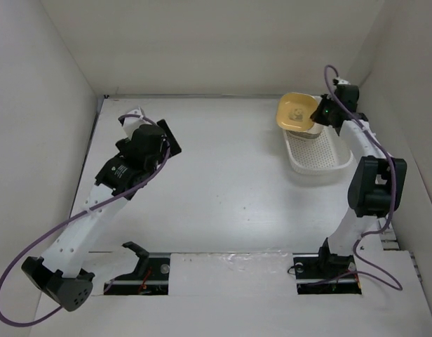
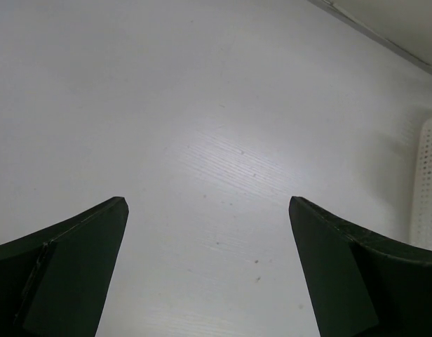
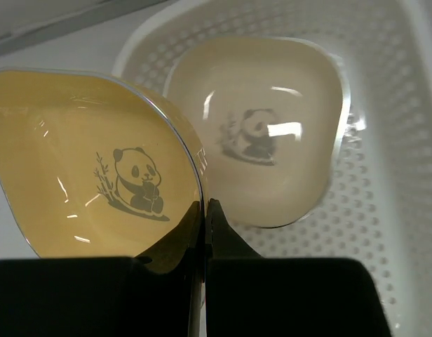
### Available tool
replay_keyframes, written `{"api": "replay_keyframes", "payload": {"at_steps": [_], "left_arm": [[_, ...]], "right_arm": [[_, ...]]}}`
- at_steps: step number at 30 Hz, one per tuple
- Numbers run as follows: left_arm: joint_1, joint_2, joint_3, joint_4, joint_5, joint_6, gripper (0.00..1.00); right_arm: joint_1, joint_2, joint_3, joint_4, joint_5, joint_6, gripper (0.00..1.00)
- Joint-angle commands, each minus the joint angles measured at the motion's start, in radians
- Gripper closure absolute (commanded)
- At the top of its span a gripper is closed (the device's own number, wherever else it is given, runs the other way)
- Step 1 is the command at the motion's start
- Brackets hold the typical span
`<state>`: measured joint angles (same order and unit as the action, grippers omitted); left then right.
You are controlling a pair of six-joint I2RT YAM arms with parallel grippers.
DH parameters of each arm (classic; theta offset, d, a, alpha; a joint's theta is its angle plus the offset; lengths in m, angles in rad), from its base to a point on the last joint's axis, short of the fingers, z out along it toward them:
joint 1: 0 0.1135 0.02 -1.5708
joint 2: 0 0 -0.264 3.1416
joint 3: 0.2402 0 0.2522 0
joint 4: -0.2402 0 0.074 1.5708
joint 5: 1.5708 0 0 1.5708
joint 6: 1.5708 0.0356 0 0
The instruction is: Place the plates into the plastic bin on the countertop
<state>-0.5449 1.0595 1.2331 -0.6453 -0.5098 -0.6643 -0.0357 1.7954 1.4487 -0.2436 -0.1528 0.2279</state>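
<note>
My right gripper is shut on the rim of a yellow-orange plate with a panda picture. It holds the plate tilted above the far end of the white plastic bin. A cream plate with the same panda lies in the bin, right beside the held one. From above, the yellow plate hangs over the bin at the back right, with the right gripper at its right edge. My left gripper stands open over bare countertop, holding nothing.
White walls close in the countertop at the back and both sides. The left gripper is at the mid left, far from the bin, whose perforated edge shows at the right of the left wrist view.
</note>
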Motion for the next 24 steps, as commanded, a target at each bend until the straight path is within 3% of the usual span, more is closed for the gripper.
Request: {"api": "replay_keyframes", "payload": {"at_steps": [1,7,14,16,17,20,24], "left_arm": [[0.0,-0.03,-0.064,-0.034,-0.042,0.061,0.0],[0.0,-0.052,-0.196,0.022,-0.042,0.083,0.0],[0.0,-0.062,-0.207,0.052,-0.018,0.103,0.0],[0.0,-0.062,-0.207,0.052,-0.018,0.103,0.0],[0.0,-0.072,-0.207,0.052,-0.018,0.103,0.0],[0.0,-0.072,-0.207,0.052,-0.018,0.103,0.0],[0.0,-0.081,-0.207,0.052,-0.039,0.092,0.0]], "right_arm": [[-0.053,0.034,0.102,-0.021,-0.034,0.028,1.0],[-0.151,0.148,0.22,-0.062,0.001,0.05,1.0],[-0.184,0.211,0.231,-0.06,0.029,0.07,0.99],[-0.184,0.211,0.231,-0.06,0.015,0.07,0.83],[-0.184,0.193,0.231,-0.06,0.015,0.07,0.44],[-0.145,0.148,0.22,-0.06,0.039,0.059,0.0],[-0.086,0.011,0.229,-0.085,0.088,0.024,0.0]]}}
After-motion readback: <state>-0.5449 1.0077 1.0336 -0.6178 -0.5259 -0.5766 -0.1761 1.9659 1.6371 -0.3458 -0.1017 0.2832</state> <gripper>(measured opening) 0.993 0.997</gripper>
